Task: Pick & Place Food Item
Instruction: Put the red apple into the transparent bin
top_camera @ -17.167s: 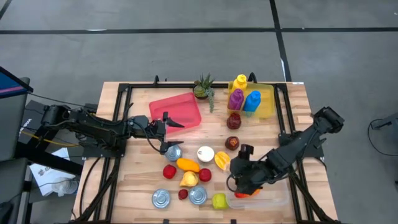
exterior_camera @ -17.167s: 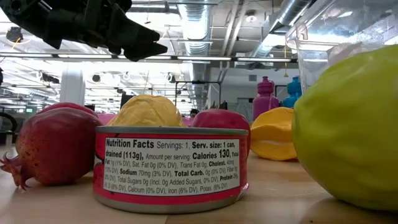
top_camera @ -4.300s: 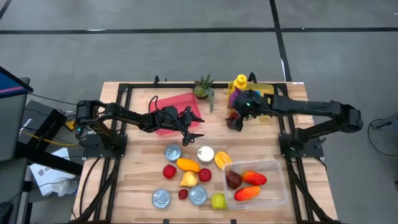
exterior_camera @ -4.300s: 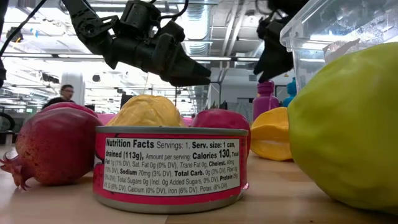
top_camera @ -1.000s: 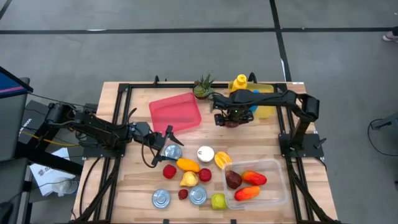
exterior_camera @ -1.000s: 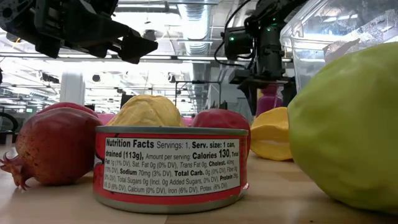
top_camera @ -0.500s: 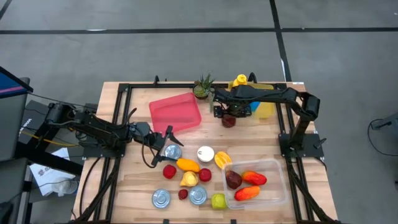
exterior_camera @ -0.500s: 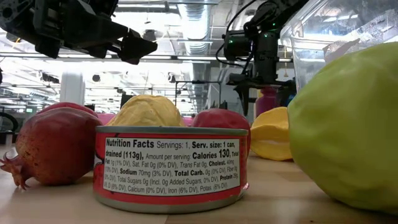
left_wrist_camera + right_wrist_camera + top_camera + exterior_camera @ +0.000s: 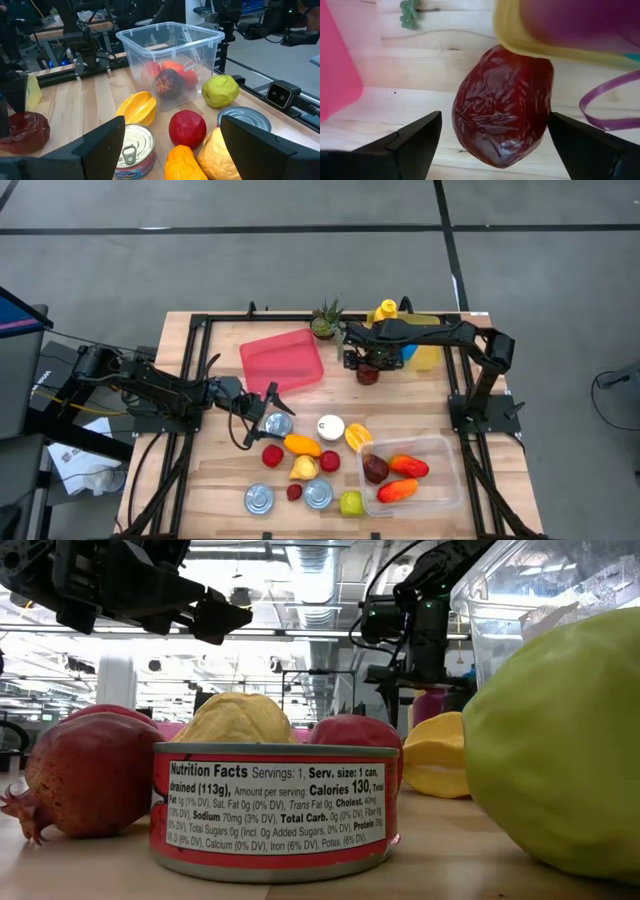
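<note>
Hovering over the wrinkled dark-red date, the right gripper has its fingers spread wide, one each side of the fruit, not touching it. Date lies on the table just beside the yellow tray w/ the bottles, near the pink tray. Left gripper waits w/ fingers apart, nothing between them, above the blue-label can. Clear bin at the table's front-right holds three red/orange fruits; star fruit, green fruit & red ball sit nearby.
</note>
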Motion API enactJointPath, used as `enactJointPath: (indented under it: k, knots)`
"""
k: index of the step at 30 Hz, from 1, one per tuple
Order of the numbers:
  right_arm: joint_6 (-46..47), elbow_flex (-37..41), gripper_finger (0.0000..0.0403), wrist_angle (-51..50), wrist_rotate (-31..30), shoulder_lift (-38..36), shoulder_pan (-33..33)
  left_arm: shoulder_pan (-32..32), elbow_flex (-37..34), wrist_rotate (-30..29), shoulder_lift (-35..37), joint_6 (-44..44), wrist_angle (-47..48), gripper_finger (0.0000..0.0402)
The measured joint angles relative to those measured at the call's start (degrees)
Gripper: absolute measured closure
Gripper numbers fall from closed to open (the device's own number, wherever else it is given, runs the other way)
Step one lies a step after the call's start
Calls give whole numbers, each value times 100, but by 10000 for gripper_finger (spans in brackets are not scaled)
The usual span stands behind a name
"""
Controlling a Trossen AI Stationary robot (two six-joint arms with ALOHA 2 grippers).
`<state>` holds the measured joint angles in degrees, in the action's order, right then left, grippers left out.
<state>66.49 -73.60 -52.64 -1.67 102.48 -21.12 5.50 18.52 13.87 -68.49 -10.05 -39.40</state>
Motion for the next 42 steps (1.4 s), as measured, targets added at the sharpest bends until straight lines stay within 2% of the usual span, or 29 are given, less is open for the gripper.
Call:
enactJointPath:
  k: [4, 11, 16, 23, 30, 35, 42]
  knots:
    - [-20, -11, 49, 119, 17, 98, 2, 1, 0, -1, 0, -1, -1, 82]
    - [-289, -256, 53, 92, 578, 778, 34, 2, 0, -2, 0, -17, 47, 82]
    - [-680, -773, 76, -329, 591, 1095, 148, 2, 2, -4, 0, -21, 76, 82]
    - [-959, -1262, 123, -966, 609, 1178, 419, 2, 2, -4, 0, -21, 67, 82]
    - [-913, -1529, 130, -1007, 426, 1131, 847, 2, 2, -4, 0, -21, 80, 82]
    - [-1153, -1818, 132, -1046, 180, 1115, 1178, 1, 2, -4, -2, -21, 88, 82]
    - [-2218, -2180, 132, -188, -1162, 1111, 1812, 0, -55, -7, -2, -78, 60, 82]
